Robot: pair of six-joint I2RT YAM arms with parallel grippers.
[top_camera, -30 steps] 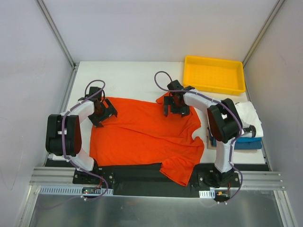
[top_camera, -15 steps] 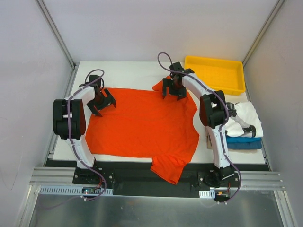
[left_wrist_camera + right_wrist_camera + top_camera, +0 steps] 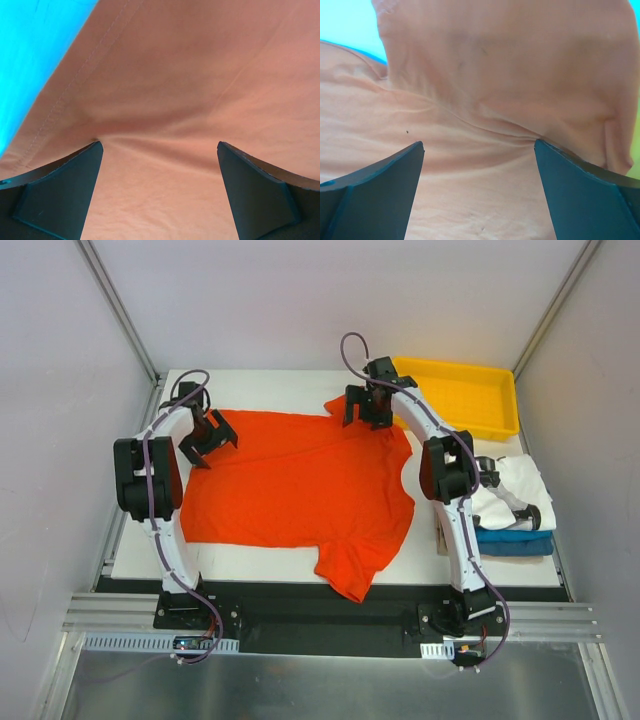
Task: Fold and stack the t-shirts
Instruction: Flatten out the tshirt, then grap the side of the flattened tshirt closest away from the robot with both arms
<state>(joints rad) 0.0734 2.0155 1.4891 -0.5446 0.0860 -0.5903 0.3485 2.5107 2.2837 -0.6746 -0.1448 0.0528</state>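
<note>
The orange-red t-shirt (image 3: pixel 300 485) lies spread flat across the table, one sleeve (image 3: pixel 352 575) reaching the near edge. My left gripper (image 3: pixel 205 435) is at its far left corner and my right gripper (image 3: pixel 368 410) at its far right corner by the other sleeve. Both are open, fingers spread and pressed down on the cloth. In the left wrist view the shirt (image 3: pixel 190 75) fills the gap in the gripper (image 3: pixel 160 150) and puckers at one fingertip. The right wrist view shows the same: shirt (image 3: pixel 510 65), gripper (image 3: pixel 479 147). A white t-shirt (image 3: pixel 520 480) lies on a blue one (image 3: pixel 515 542) at the right.
A yellow tray (image 3: pixel 460 428) stands at the back right, just right of my right gripper. The white and blue shirts are close to the right wall. Grey walls enclose the table on three sides. A black rail runs along the near edge.
Both grippers have moved away from the bases toward the far edge, dragging the orange-red shirt with them. The shirt now lies farther back and flatter, with less sleeve over the near edge.
</note>
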